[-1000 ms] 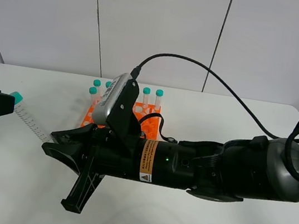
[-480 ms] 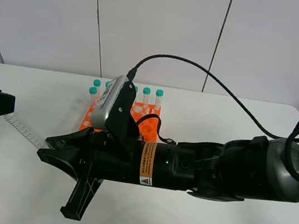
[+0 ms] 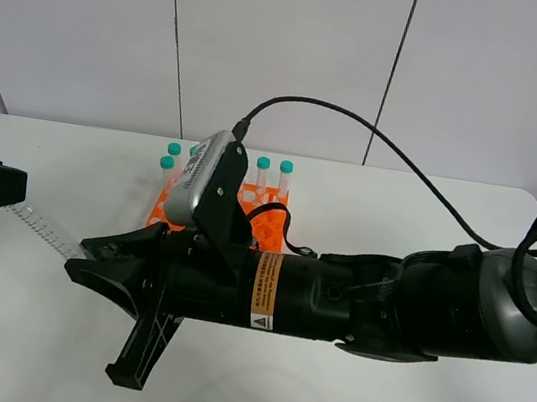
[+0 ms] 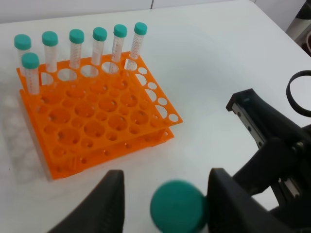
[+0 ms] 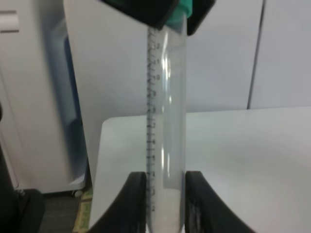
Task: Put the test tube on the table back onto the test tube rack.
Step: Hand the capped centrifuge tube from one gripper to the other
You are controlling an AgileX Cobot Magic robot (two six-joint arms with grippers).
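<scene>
The test tube (image 3: 42, 226) is held in the air over the left part of the white table (image 3: 398, 210), tilted steeply, cap end up. My right gripper (image 3: 88, 257) reaches across the middle and is shut on its tip end; the right wrist view shows the clear graduated tube (image 5: 165, 121) between my fingers (image 5: 137, 204). My left gripper (image 3: 17, 194) is open, with the tube's teal cap (image 4: 177, 206) between its fingers, touching one and clear of the other. The orange test tube rack (image 4: 97, 126) stands behind, partly hidden by my right arm in the high view (image 3: 265, 221).
Several capped tubes (image 4: 76, 48) stand upright along the rack's back row, one more (image 4: 30, 73) at a corner. My right arm (image 3: 384, 304) lies across the table's middle with its cable arching above. The table's left edge is near my left gripper.
My right gripper has carried the tube leftward. Its teal cap, visible beside the left gripper a second ago, now sits between the left gripper's fingers.
</scene>
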